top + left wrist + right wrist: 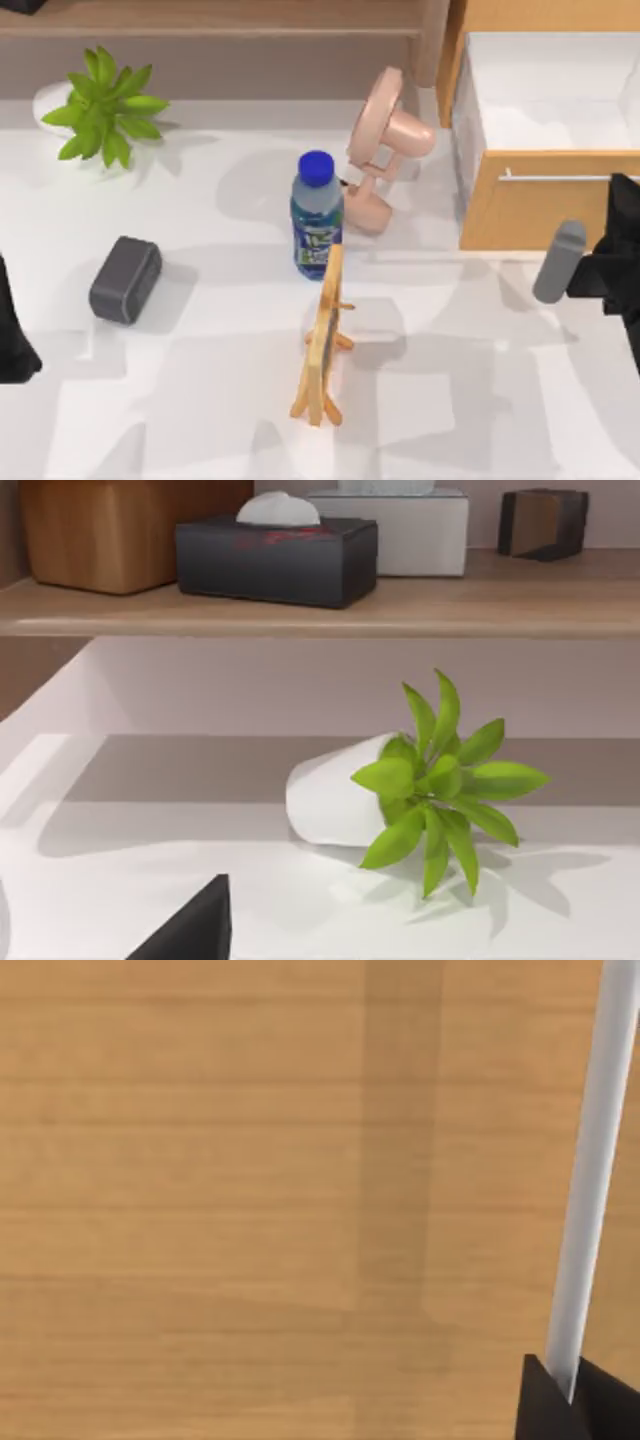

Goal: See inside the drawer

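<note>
So the drawer (pixel 545 120) sits at the far right of the worktop (pixel 200 400) and it's already pulled out a good way, pale inner walls showing from above. The right tool (pixel 625 190) is right at the drawer front, its dark fingers (pixel 560 1410) closed around the thin silver handle bar (pixel 595 1180). That bar's long axis runs across the drawer front, side to side, so any more pulling goes straight back toward the arm, square to the bar. The inside lies just beyond the tool, past the front panel, so I'd guess the job is mostly done and what's left is getting a proper look in. The left arm (pixel 15 330) is parked way off on the other side, no use here, and I can't tell how its tool stands. Off to the tool's left are a pink fan (pixel 385 140), a water bottle (pixel 317 215), and a wooden stand (pixel 325 340), all clear of the pull path. Farther off are a grey box (pixel 125 278) and a tipped plant pot (pixel 340 800).
</note>
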Robot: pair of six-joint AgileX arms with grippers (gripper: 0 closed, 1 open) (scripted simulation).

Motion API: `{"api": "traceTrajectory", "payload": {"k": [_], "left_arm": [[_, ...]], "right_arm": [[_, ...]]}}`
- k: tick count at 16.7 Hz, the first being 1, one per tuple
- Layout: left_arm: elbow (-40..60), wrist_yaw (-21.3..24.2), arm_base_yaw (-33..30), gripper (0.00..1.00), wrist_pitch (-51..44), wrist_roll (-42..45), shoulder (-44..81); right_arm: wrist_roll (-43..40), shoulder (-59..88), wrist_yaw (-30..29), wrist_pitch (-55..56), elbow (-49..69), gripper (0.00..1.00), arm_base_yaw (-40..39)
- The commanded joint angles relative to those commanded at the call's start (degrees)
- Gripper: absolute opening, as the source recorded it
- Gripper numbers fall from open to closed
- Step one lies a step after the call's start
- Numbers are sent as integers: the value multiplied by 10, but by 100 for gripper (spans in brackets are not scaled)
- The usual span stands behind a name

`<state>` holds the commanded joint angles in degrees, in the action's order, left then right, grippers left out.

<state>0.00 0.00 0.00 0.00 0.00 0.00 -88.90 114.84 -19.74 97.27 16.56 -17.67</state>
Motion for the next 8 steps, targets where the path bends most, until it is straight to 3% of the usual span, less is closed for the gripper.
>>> {"api": "traceTrajectory", "payload": {"k": [5,8], "left_arm": [[0,0,0,100,0,0,0],[0,0,0,100,0,0,0]], "right_arm": [[0,-4,-4,9,-10,0,-3],[0,-4,-4,9,-10,23,-3]]}}
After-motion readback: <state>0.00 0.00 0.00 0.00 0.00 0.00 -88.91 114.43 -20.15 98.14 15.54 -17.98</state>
